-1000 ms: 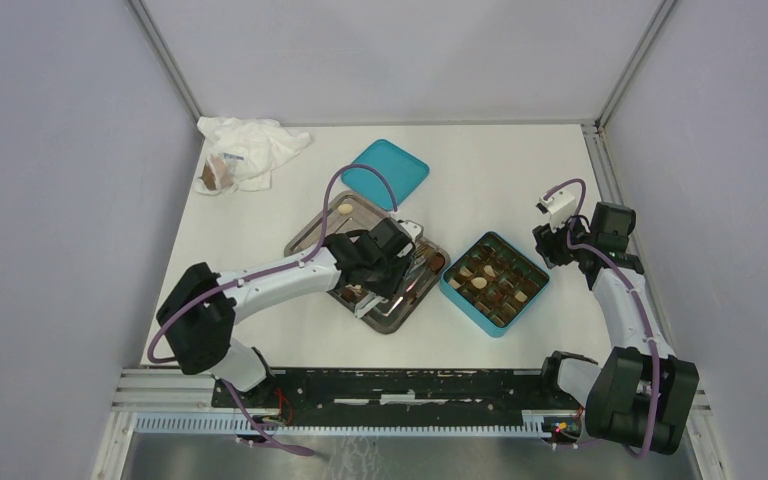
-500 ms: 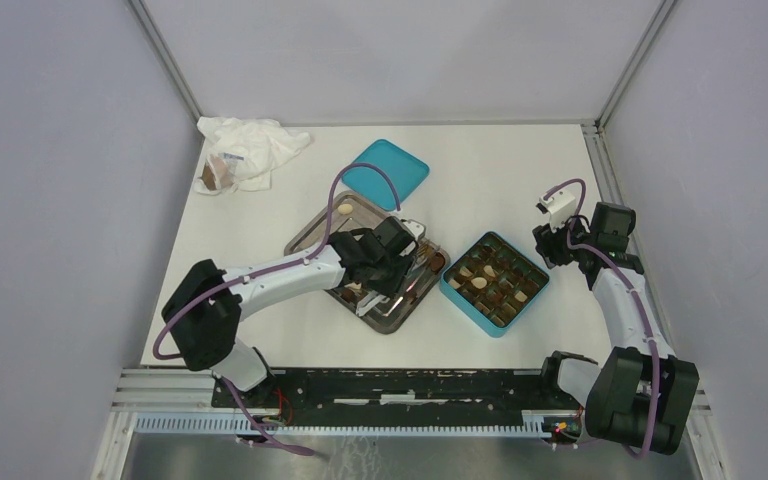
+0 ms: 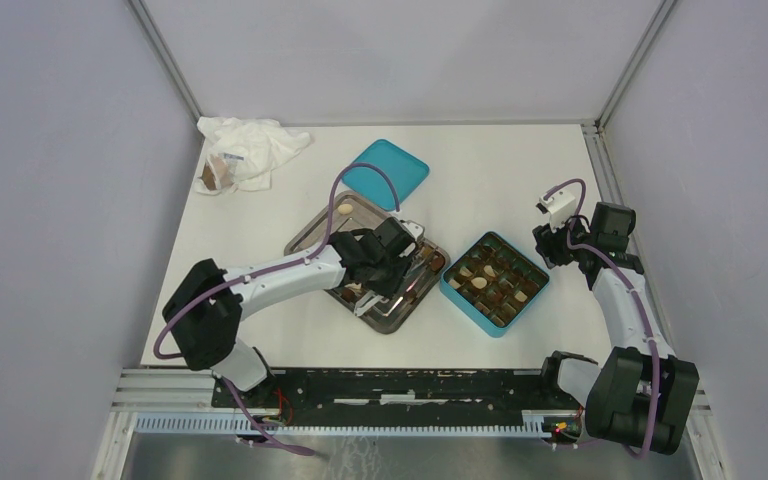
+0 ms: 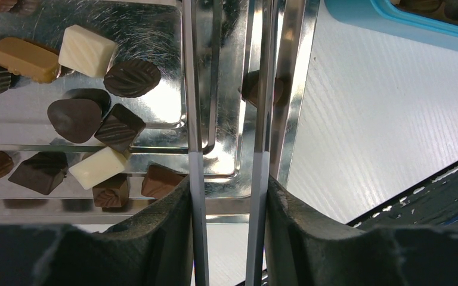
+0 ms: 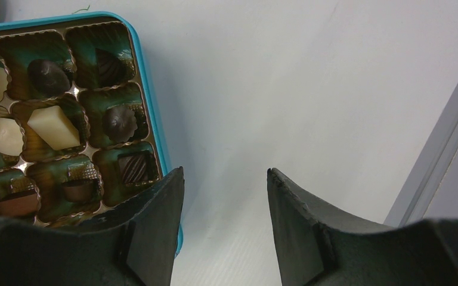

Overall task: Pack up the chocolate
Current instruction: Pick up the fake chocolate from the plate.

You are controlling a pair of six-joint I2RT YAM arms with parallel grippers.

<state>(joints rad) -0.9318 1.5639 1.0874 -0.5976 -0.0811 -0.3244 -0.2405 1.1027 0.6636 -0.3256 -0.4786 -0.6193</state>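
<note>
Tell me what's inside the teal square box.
Teal square box: brown-lined cells hold white chocolates and dark chocolates. The right tool hides one corner behind one finger.

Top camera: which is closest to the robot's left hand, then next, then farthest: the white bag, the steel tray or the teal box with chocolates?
1. Steel tray: right under the left hand and its tongs.
2. Teal box: just to the tray's right.
3. White bag: far back-left corner.
</note>
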